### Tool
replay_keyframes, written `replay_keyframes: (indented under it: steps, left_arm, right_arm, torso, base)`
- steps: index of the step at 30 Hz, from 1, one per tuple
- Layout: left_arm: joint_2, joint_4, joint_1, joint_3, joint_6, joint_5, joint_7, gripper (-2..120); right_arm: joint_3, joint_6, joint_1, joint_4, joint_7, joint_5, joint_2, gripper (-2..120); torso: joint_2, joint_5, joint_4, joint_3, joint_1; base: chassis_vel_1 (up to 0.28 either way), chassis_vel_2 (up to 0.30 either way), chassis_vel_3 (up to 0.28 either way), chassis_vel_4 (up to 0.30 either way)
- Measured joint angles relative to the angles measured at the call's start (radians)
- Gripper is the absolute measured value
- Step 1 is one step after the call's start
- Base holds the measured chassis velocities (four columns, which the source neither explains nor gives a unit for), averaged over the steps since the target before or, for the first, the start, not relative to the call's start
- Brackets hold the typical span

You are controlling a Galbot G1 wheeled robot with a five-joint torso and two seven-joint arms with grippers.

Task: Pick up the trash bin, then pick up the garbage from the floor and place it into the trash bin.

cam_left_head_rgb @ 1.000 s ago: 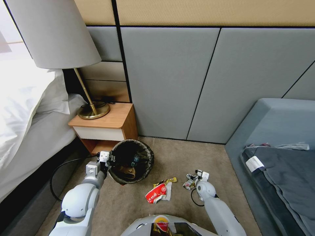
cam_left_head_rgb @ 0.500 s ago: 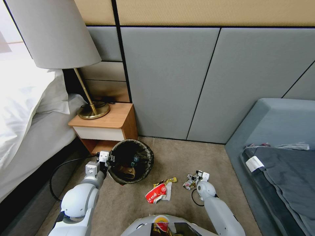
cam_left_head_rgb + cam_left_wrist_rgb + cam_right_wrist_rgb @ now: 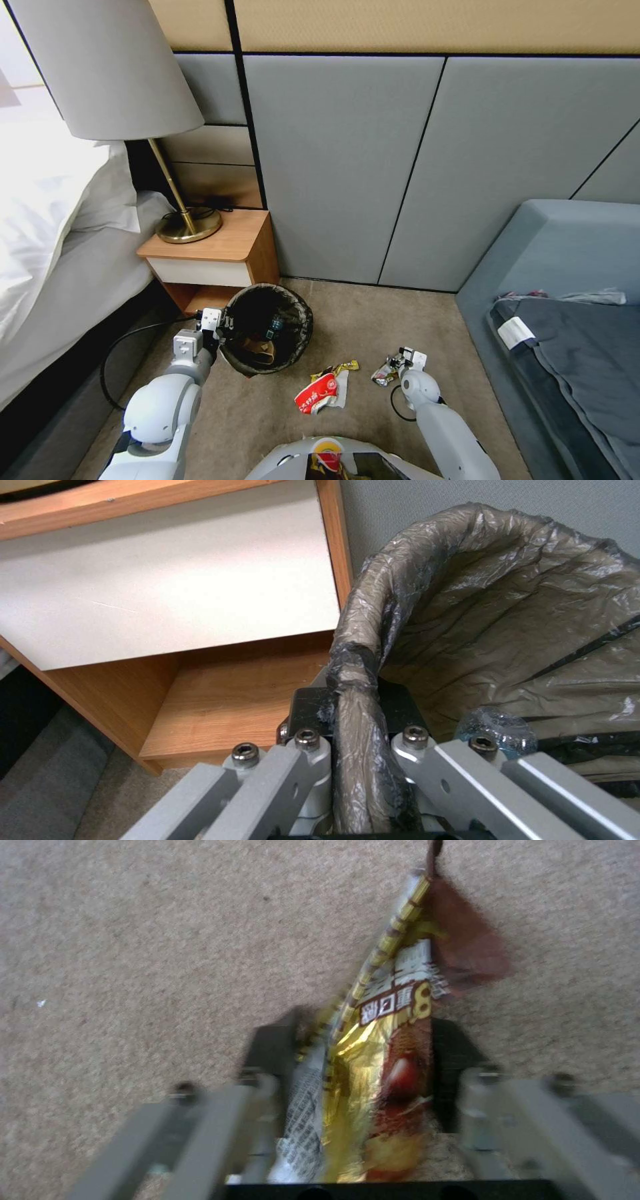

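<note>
Trash bin point(image 3: 267, 328) rim clamped by left gripper point(image 3: 223, 325) at its 9 o'clock; right gripper point(image 3: 363, 1055) closing on gold wrapper point(image 3: 387, 1040) on carpet point(image 3: 133, 940).

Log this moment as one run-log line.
left gripper: shut on bin rim | right gripper: closing on wrapper | red packet: on floor

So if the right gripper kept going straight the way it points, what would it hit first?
Most likely the carpet. The right gripper points down at bare floor, closing on a yellow wrapper, whose free end would probably touch first; depth is unclear.
</note>
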Motion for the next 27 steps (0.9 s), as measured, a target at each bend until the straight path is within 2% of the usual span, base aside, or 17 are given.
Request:
replay_keyframes:
  steps: [5, 6, 7, 13, 16, 17, 20, 21, 23, 25, 26, 27]
  left_arm:
    - [0.0, 0.0, 0.0, 0.003, 0.0, 0.001, 0.0, 4]
    - [0.0, 0.0, 0.0, 0.003, 0.0, 0.001, 0.0, 4]
    - [0.0, -0.001, 0.0, 0.004, 0.0, 0.001, 0.0, 4]
    - [0.001, -0.003, -0.001, 0.005, 0.0, 0.003, -0.001, 4]
    - [0.0, -0.004, -0.001, 0.006, 0.001, 0.004, -0.003, 4]
    - [0.0, -0.004, -0.001, 0.006, 0.001, 0.004, -0.003, 4]
    - [-0.001, -0.004, 0.0, 0.007, 0.003, 0.004, -0.004, 4]
    - [-0.001, -0.004, 0.0, 0.007, 0.003, 0.004, -0.004, 4]
    - [-0.001, -0.004, 0.0, 0.008, 0.005, 0.004, -0.004, 4]
    - [-0.001, -0.004, 0.0, 0.008, 0.005, 0.004, -0.004, 4]
    - [-0.002, -0.004, 0.0, 0.01, 0.008, 0.0, -0.006, 4]
    - [-0.002, -0.003, 0.0, 0.011, 0.009, -0.003, -0.007, 4]
  right_arm:
    - [0.0, 0.006, 0.001, -0.008, -0.007, -0.002, 0.001, 9]
    - [0.0, 0.006, 0.001, -0.008, -0.007, -0.002, 0.001, 9]
    - [0.0, 0.01, 0.002, -0.013, -0.012, -0.003, 0.002, 1]
    - [0.013, 0.023, -0.001, 0.022, -0.018, -0.017, -0.003, 0]
    - [0.033, 0.025, -0.018, 0.128, -0.018, -0.03, -0.026, 0]
    - [0.033, 0.025, -0.018, 0.128, -0.018, -0.03, -0.026, 0]
    - [0.044, 0.006, -0.043, 0.294, -0.018, -0.023, -0.072, 0]
    - [0.044, 0.006, -0.043, 0.294, -0.018, -0.023, -0.072, 0]
    - [0.049, -0.017, -0.056, 0.432, -0.027, -0.002, -0.13, 0]
    - [0.049, -0.022, -0.057, 0.456, -0.03, 0.001, -0.142, 0]
    - [0.052, -0.037, -0.059, 0.562, -0.047, 0.017, -0.2, 0]
    - [0.052, -0.046, -0.057, 0.612, -0.058, 0.028, -0.232, 0]
  torso:
    - [0.0, 0.0, 0.0, 0.0, 0.0]
    - [0.0, 0.0, 0.0, 0.0, 0.0]
    - [0.0, 0.0001, 0.0, 0.0, 0.0]
    - [0.0, 0.0007, 0.0003, 0.0, 0.0]
    - [0.0, 0.0005, 0.0, 0.0, 0.0]
    - [0.0, 0.0005, 0.0, 0.0, 0.0]
    - [0.0, 0.0004, -0.0001, 0.0, 0.0]
    - [0.0, 0.0004, -0.0001, 0.0, 0.0]
    - [0.0, 0.0003, -0.0001, 0.0, 0.0]
    - [0.0, 0.0005, -0.0001, 0.0, 0.0]
    - [0.0, -0.0004, -0.0001, 0.0, 0.0]
    - [0.0, -0.0001, -0.0001, 0.0, 0.0]
  base:
    - [0.0, 0.0, 0.0, 0.0]
    - [0.0, 0.0, 0.0, 0.0]
    - [0.0, 0.0, 0.0, 0.0]
    - [0.0, 0.0, 0.0, 0.0]
    - [0.0, 0.0, 0.0, 0.0]
    - [0.0, 0.0, 0.0, 0.0]
    - [0.0, 0.0, 0.0, 0.0]
    - [0.0, 0.0, 0.0, 0.0]
    - [0.0, 0.0, 0.0, 0.0]
    - [0.0, 0.0, 0.0, 0.0]
    - [0.0, 0.0, 0.0, 0.0]
    - [0.0, 0.0, 0.0, 0.0]
